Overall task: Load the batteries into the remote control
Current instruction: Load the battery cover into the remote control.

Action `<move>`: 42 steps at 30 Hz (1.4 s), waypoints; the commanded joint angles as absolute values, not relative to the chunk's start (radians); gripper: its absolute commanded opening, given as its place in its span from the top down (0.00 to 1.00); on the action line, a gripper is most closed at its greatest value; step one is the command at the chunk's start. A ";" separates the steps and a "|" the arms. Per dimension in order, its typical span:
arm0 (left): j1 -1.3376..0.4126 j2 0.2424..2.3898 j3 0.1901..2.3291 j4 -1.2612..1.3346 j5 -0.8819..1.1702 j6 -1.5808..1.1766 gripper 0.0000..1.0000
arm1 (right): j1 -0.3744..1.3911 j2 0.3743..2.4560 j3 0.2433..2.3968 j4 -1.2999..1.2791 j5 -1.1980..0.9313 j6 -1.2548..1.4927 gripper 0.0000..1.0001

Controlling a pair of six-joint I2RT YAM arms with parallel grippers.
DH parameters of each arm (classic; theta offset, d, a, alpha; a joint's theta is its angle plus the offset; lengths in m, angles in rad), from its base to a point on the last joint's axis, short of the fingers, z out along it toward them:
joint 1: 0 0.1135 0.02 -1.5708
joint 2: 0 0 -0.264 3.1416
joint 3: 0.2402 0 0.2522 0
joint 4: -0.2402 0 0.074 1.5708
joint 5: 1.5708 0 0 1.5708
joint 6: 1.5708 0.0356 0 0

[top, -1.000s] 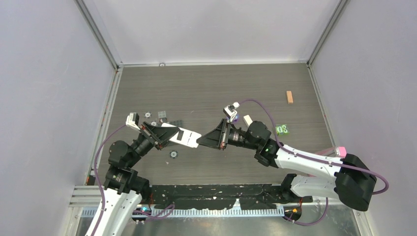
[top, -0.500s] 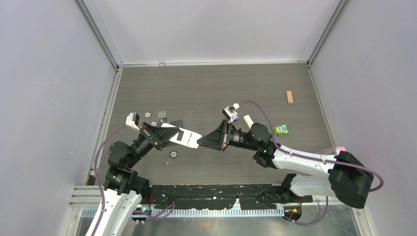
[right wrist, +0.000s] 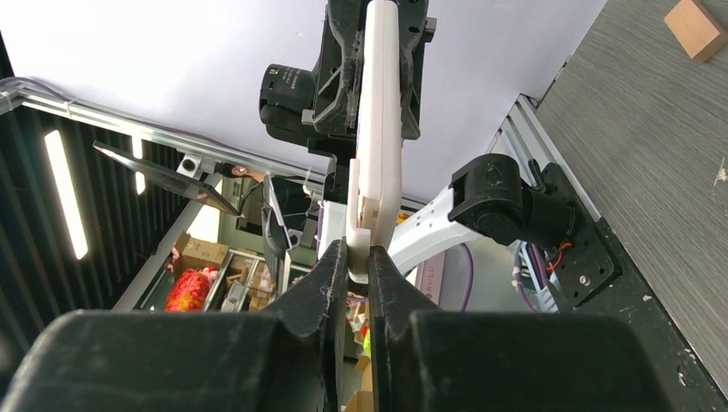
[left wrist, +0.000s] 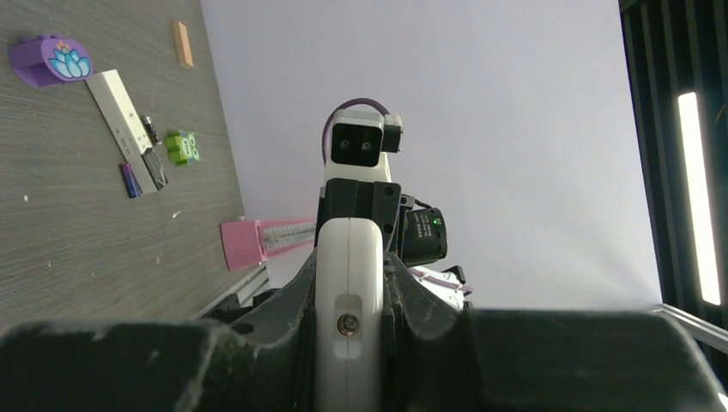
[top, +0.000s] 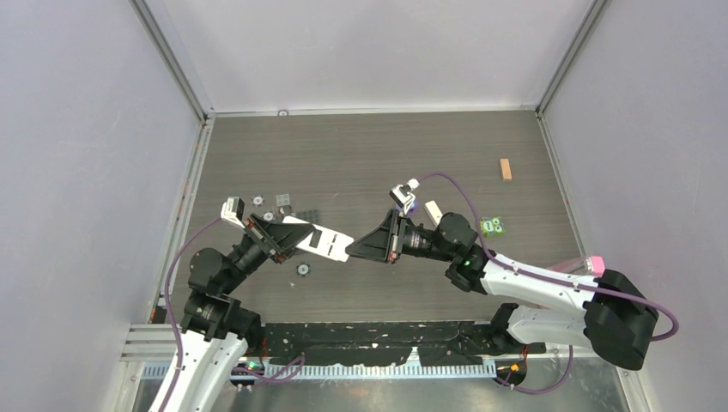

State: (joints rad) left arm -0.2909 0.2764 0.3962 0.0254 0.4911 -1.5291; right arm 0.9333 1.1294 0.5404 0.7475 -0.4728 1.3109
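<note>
A narrow white bar with a black end lies on the table beyond the grippers; in the top view only its white tip (top: 432, 209) shows past the right arm. A blue-purple battery (left wrist: 130, 180) lies beside its black end. My left gripper (top: 300, 238) (left wrist: 348, 287) is shut on the remote control, wider and white, held above the table. My right gripper (top: 350, 249) (right wrist: 359, 257) is shut on a thin white tab at that remote's (right wrist: 379, 129) free end.
A purple lotus-print piece (left wrist: 50, 60) (top: 410, 207), a green toy (top: 491, 226) (left wrist: 180, 146) and a wooden block (top: 506, 169) (right wrist: 694, 26) lie on the right. A pink bar (top: 592, 260) sits by the right arm. Small discs and dark parts (top: 283, 202) lie behind the left gripper.
Both grips hold as before. The right arm's wrist and elbow have shifted slightly; the held remote has barely moved.
</note>
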 commanded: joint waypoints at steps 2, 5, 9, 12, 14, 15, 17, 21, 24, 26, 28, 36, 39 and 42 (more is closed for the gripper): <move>-0.293 0.252 0.461 0.161 0.472 -1.560 1.00 | 0.929 1.102 0.524 0.630 -0.498 1.266 0.95; -0.293 0.251 0.466 0.156 0.468 -1.550 1.00 | 0.925 1.079 0.525 0.609 -0.491 1.258 0.95; -0.293 0.251 0.470 0.156 0.465 -1.547 1.00 | 0.926 1.068 0.532 0.593 -0.488 1.244 0.95; -0.293 0.250 0.474 0.156 0.462 -1.543 1.00 | 0.925 1.074 0.532 0.603 -0.490 1.247 0.95; -0.293 0.250 0.474 0.157 0.462 -1.543 1.00 | 0.925 1.076 0.534 0.610 -0.493 1.246 0.95; -0.293 0.250 0.475 0.157 0.461 -1.543 1.00 | 0.925 1.077 0.536 0.610 -0.494 1.245 0.95; -0.293 0.249 0.475 0.153 0.460 -1.543 1.00 | 0.925 1.076 0.540 0.610 -0.497 1.236 0.95; -0.293 0.244 0.477 0.141 0.450 -1.543 1.00 | 0.925 1.070 0.546 0.597 -0.501 1.211 0.95; -0.293 0.246 0.480 0.137 0.449 -1.545 1.00 | 0.925 1.067 0.547 0.604 -0.509 1.197 0.95; -0.293 0.248 0.479 0.140 0.452 -1.544 1.00 | 0.925 1.065 0.548 0.609 -0.506 1.196 0.95; -0.293 0.249 0.480 0.144 0.457 -1.543 1.00 | 0.925 1.071 0.551 0.618 -0.506 1.202 0.95; -0.293 0.248 0.494 0.148 0.470 -1.519 1.00 | 0.922 1.071 0.546 0.645 -0.523 1.201 0.95; -0.293 0.251 0.497 0.149 0.471 -1.518 1.00 | 0.922 1.061 0.565 0.607 -0.541 1.148 0.95; -0.293 0.257 0.500 0.151 0.473 -1.516 1.00 | 0.922 1.053 0.595 0.528 -0.542 1.075 0.95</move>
